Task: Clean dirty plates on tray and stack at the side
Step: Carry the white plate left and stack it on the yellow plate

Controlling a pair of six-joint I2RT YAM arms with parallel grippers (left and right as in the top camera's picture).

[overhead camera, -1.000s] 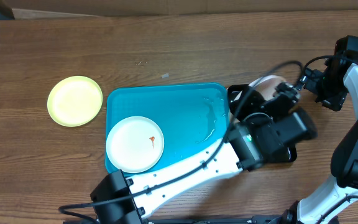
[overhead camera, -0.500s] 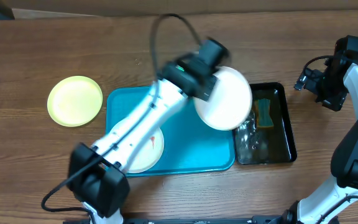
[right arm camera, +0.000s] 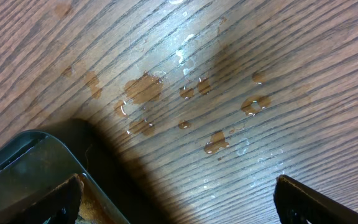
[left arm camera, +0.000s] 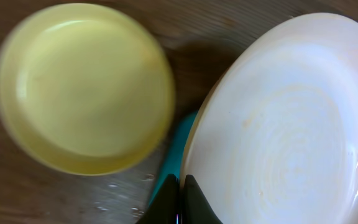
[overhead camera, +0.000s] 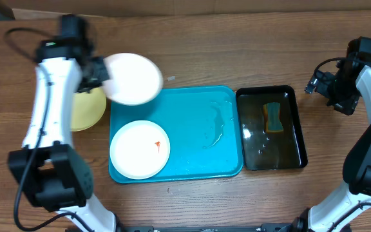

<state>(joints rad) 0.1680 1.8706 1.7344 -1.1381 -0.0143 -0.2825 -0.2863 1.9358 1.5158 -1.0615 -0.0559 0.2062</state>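
Left gripper (left arm camera: 180, 193): far left, jaws clamped together on the near rim of the held plate (overhead camera: 133, 78).
Held plate: white, lifted, tilted, over the tray's far-left corner and beside the yellow plate (left arm camera: 82, 87).
Yellow plate: flat on the table (overhead camera: 237, 51), left of the tray (overhead camera: 198, 103), partly hidden by the arm.
Smeared plate (overhead camera: 139, 149): white with a red mark, in the tray's near-left part.
Tray: turquoise, centre, wet patch towards the right.
Black tray (overhead camera: 270, 127): just right of it, holding a sponge (overhead camera: 273, 117).
Right gripper (right arm camera: 176, 199): far right, fingers wide apart, holding nothing, above droplets (right arm camera: 145, 90) on the wood.
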